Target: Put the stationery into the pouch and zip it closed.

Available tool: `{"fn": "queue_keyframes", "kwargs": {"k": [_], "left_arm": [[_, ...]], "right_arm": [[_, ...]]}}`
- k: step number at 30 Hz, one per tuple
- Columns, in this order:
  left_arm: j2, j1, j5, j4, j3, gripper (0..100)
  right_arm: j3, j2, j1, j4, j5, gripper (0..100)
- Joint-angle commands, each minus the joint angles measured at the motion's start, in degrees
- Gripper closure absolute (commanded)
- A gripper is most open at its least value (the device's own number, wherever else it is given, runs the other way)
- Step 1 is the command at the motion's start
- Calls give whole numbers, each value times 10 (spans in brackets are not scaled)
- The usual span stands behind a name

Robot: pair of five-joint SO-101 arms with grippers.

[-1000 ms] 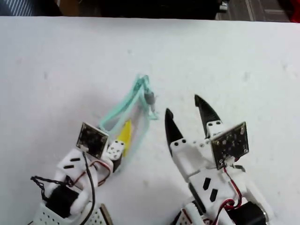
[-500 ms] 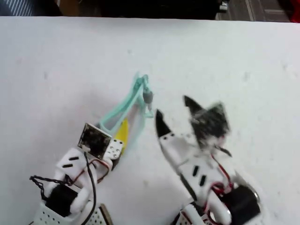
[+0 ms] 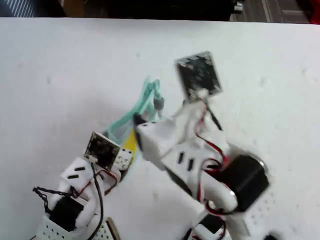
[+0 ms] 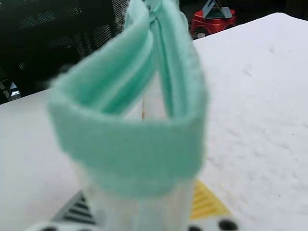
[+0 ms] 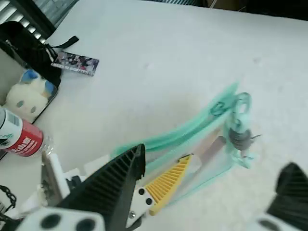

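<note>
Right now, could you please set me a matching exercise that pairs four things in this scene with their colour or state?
Things:
1. pouch
2. left gripper
3. right gripper
4. plastic bottle

Descriptions:
A. open, over the pouch
B. red label
C. mint-green edging
D. shut on the pouch's end

Pairs: 1-C, 2-D, 3-A, 4-B

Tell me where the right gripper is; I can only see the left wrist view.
Observer: The right gripper hangs just above the pouch, close to where the left gripper clamps its near end.
Operator: Open or shut?
Observer: Open. The right wrist view shows its fingers spread wide, with the pouch lying below between them.
Operator: Where's the zipper pull?
Observer: The zipper pull sits at the pouch's far end, away from the left gripper.
</note>
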Motion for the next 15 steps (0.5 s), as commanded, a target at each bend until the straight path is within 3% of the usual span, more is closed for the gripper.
{"fn": "queue_keyframes", "kwargs": {"k": [1, 15], "left_arm": [[-11, 15, -8, -25, -11, 979], [-11, 13, -8, -25, -10, 979]], "right_arm": [[-105, 80, -36, 43, -12, 522], [-140, 210, 0, 56, -48, 526]]}}
